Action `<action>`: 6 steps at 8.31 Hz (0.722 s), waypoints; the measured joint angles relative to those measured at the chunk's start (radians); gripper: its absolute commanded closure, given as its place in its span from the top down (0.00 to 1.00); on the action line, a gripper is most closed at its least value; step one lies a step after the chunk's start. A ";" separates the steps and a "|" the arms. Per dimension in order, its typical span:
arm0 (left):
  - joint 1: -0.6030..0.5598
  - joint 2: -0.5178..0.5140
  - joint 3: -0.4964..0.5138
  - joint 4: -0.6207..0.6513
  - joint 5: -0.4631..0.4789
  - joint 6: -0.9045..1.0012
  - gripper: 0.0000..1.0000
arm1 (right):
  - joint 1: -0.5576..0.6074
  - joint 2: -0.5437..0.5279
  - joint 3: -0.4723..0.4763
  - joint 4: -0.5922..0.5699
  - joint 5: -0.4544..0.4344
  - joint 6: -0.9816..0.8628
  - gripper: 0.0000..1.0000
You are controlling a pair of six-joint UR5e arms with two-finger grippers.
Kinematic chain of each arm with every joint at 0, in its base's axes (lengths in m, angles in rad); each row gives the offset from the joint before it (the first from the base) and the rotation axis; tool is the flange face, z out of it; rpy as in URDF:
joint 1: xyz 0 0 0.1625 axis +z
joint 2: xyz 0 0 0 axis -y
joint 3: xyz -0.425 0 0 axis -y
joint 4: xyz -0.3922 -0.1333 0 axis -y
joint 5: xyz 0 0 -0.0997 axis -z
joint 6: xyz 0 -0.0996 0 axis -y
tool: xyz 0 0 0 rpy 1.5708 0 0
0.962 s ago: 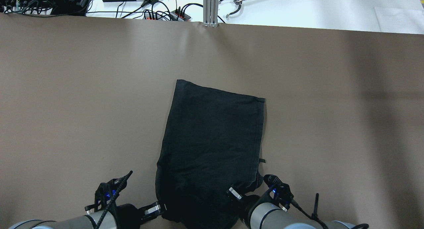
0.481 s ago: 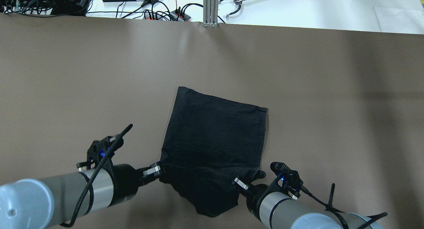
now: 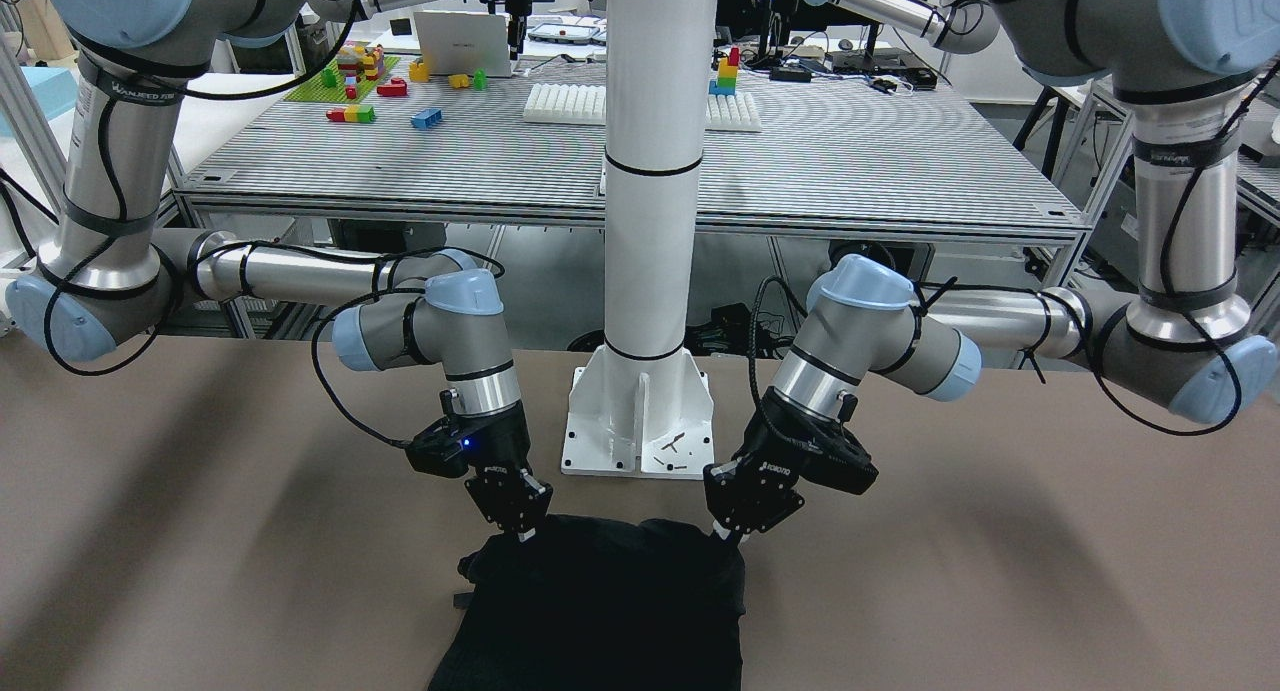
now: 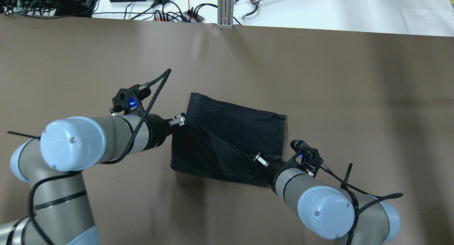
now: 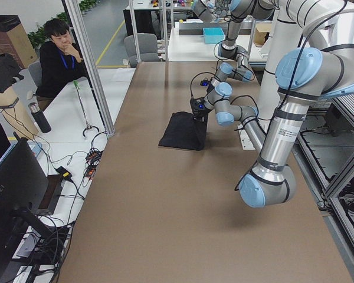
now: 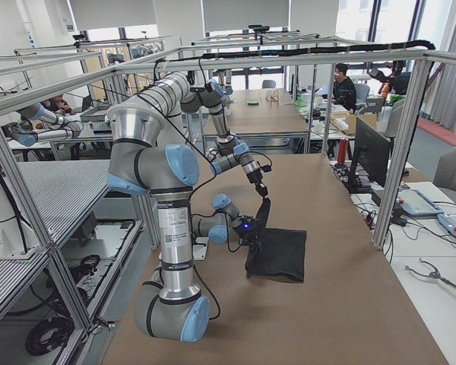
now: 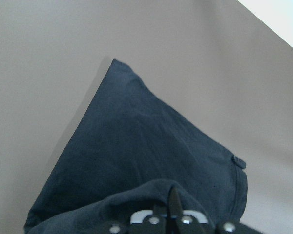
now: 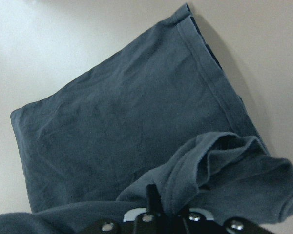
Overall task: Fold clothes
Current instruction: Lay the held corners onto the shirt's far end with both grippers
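Plainly mid-fold: left end effector (image 4: 180,119) and right end effector (image 4: 260,160) each pinch a corner of the garment (image 4: 244,122), raised above the worktop (image 4: 354,96), seemingly to double it over.

Garment (image 4: 241,128) at the fingers plain black, unpatterned; table (image 4: 319,78) uniform brown; left gripper (image 4: 181,120) and right gripper (image 4: 258,160) black.

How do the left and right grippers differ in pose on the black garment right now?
The left gripper sits farther out across the table than the right gripper, so the lifted fold edge runs diagonally between them. The left gripper pinches the black garment at its left side, and the right gripper pinches it near its right side. Shared: both are shut on the black garment, with cloth bunched in each grip.
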 measured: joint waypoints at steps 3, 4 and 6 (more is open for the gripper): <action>-0.093 -0.202 0.226 0.071 -0.004 0.073 0.00 | 0.099 0.058 -0.105 0.001 0.051 -0.094 0.20; -0.115 -0.262 0.321 0.072 -0.004 0.102 0.16 | 0.128 0.086 -0.163 0.004 0.070 -0.132 0.69; -0.140 -0.347 0.519 0.052 0.000 0.173 0.94 | 0.185 0.152 -0.287 0.009 0.109 -0.201 0.93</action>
